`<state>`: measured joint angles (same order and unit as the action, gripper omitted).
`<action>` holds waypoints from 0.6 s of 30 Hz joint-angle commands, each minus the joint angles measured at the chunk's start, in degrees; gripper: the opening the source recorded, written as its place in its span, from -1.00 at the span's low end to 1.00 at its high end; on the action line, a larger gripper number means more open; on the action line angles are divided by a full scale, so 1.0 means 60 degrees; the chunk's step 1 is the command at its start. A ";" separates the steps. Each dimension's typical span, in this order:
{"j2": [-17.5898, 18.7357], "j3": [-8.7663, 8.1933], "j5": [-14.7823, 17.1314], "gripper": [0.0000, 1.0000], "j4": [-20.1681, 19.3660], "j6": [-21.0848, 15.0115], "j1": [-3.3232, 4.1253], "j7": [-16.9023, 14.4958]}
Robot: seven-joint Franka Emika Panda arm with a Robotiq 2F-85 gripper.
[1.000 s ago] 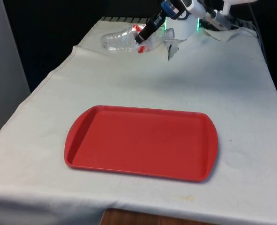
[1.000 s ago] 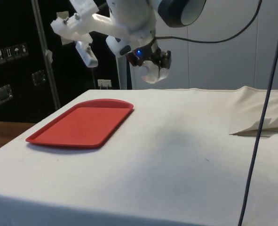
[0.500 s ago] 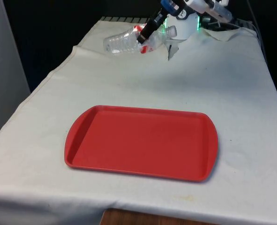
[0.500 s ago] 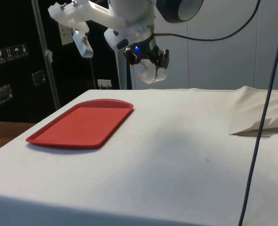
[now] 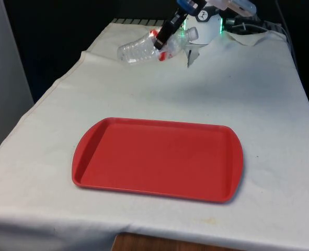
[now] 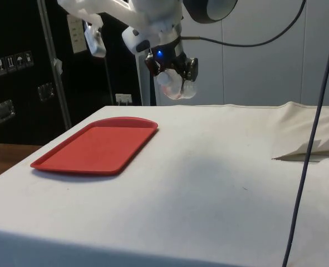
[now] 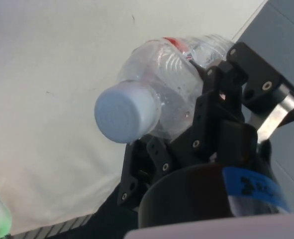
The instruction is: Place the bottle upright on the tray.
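— Where's the bottle (image 5: 144, 48) right now?

— Up in the air, well beyond the far edge of the tray (image 5: 157, 158), over the back of the counter (image 5: 259, 99). The tool (image 5: 161, 37) has its fingers clamped round its middle. It's clear plastic with a red label and a pale cap (image 7: 127, 111), and it's nearly on its side, the base hanging a bit lower than the cap.

— Anything touching it besides the tool?

— No, from the side you can see it (image 6: 175, 86) hanging clear above the cloth in the tool (image 6: 172, 68), with open air underneath.

— And the tray?

— Red, shallow rim all round, lying flat on the cloth nearer the front edge of the counter. Nothing in it. There's bare cloth on every side of it, and a broad bare stretch between its far rim and the bottle.

— Anything near the bottle?

— A rumpled fold of cloth (image 5: 251, 39) just beyond it, at the counter's far end.
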<state>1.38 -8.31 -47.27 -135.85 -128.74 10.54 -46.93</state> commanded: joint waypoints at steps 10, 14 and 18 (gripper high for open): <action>-0.0162 -0.0210 0.0630 -0.33 -0.0076 -0.0525 -0.0029 -0.0458; -0.0191 -0.0286 0.0840 -0.33 -0.0076 -0.0668 -0.0029 -0.0592; -0.0210 -0.0363 0.1060 -0.33 -0.0086 -0.0812 -0.0029 -0.0745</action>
<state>0.57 -10.43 -41.48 -135.91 -132.93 10.54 -50.76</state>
